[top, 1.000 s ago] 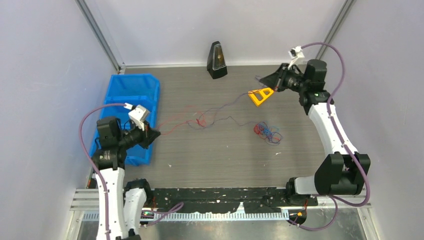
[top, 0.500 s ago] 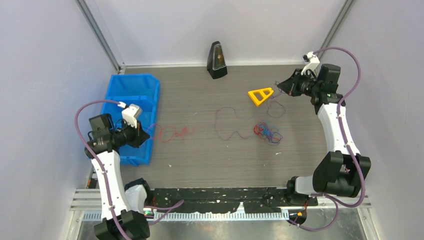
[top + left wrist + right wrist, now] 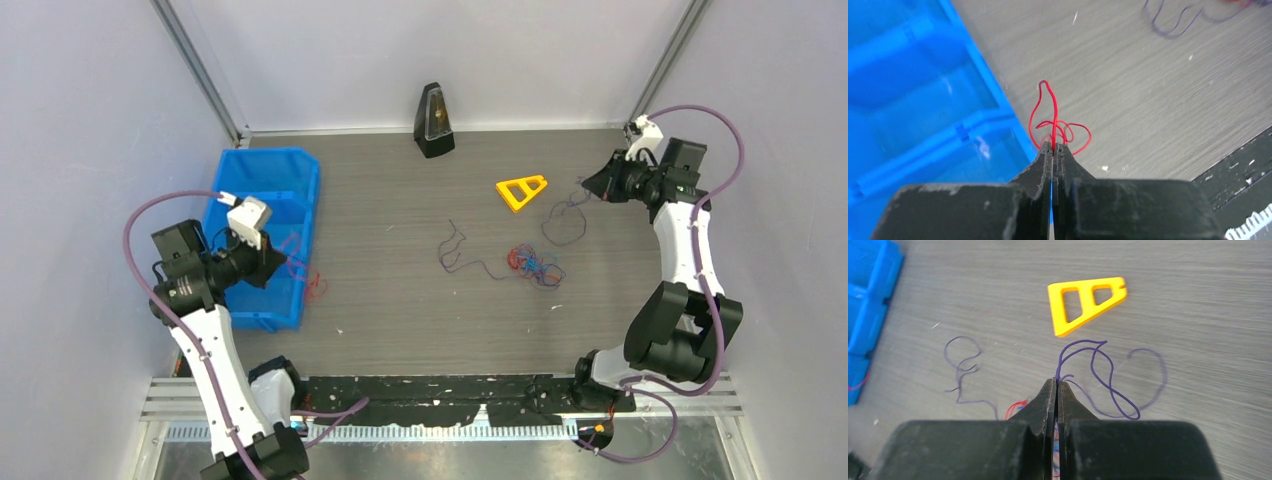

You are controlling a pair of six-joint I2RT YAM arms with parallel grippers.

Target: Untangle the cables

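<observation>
My left gripper (image 3: 277, 262) is shut on a thin red cable (image 3: 308, 270), whose loops hang at the right edge of the blue bin. In the left wrist view the red cable (image 3: 1053, 119) loops out from the closed tips (image 3: 1053, 145). My right gripper (image 3: 590, 186) is shut on a purple cable (image 3: 563, 218) that trails down onto the table right of the yellow triangle. In the right wrist view that cable (image 3: 1109, 381) loops out from the closed tips (image 3: 1056, 381). A second purple strand (image 3: 455, 251) lies loose mid-table. A red and blue tangle (image 3: 534, 264) lies beside it.
A blue bin (image 3: 262, 176) stands at the left, under my left gripper. A yellow triangular piece (image 3: 521, 190) lies at the back right and also shows in the right wrist view (image 3: 1063, 310). A black metronome-like object (image 3: 433, 120) stands at the back wall. Grey walls close both sides.
Both arms pulled apart. The red cable came free and moved left to the bin. The purple cable went right, past the yellow triangle. One purple strand dropped mid-table.
</observation>
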